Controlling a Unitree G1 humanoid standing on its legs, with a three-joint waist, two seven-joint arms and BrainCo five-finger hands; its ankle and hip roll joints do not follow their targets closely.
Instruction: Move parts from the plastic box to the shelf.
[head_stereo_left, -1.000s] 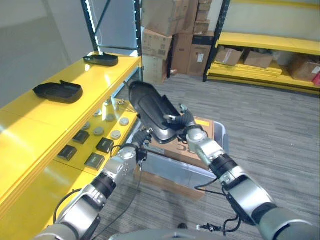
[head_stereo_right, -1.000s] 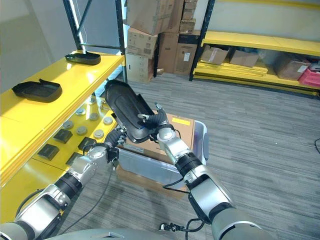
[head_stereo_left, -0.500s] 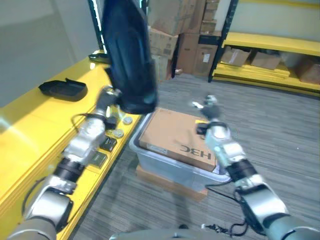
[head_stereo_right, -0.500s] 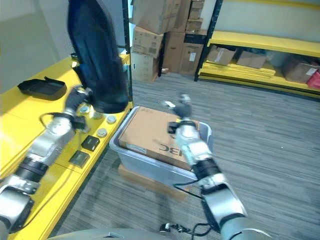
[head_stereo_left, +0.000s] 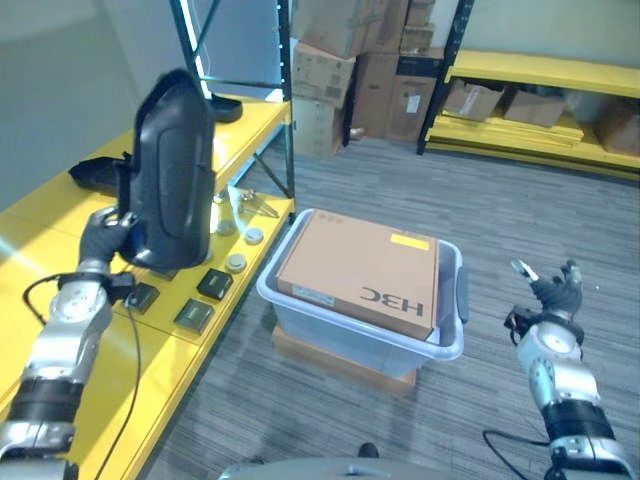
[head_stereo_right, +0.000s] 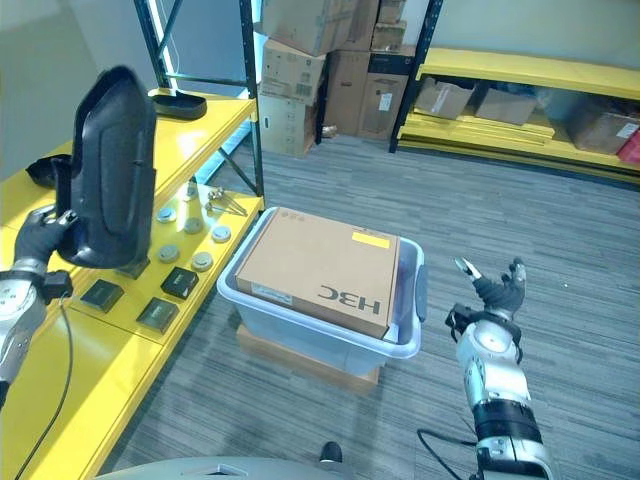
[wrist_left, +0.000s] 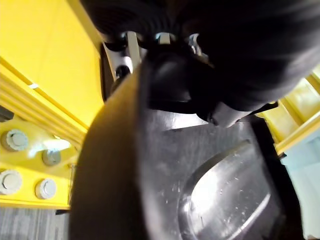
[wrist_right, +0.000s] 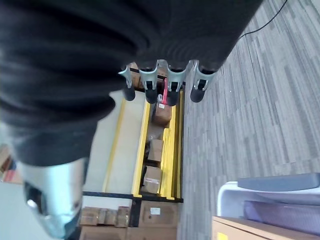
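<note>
Black moulded part (head_stereo_left: 172, 170) had left the right hand (head_stereo_left: 553, 300) since half a second before — I saw only the left hand (head_stereo_left: 104, 238) clamped on its lower end, right hand off beside the plastic box (head_stereo_left: 360, 335), fingers spread and empty. Handover looked done; placing remained. Part stood upright over the yellow shelf (head_stereo_left: 60, 330), long axis near vertical, rounded end up — hollow side toward the box.
</note>
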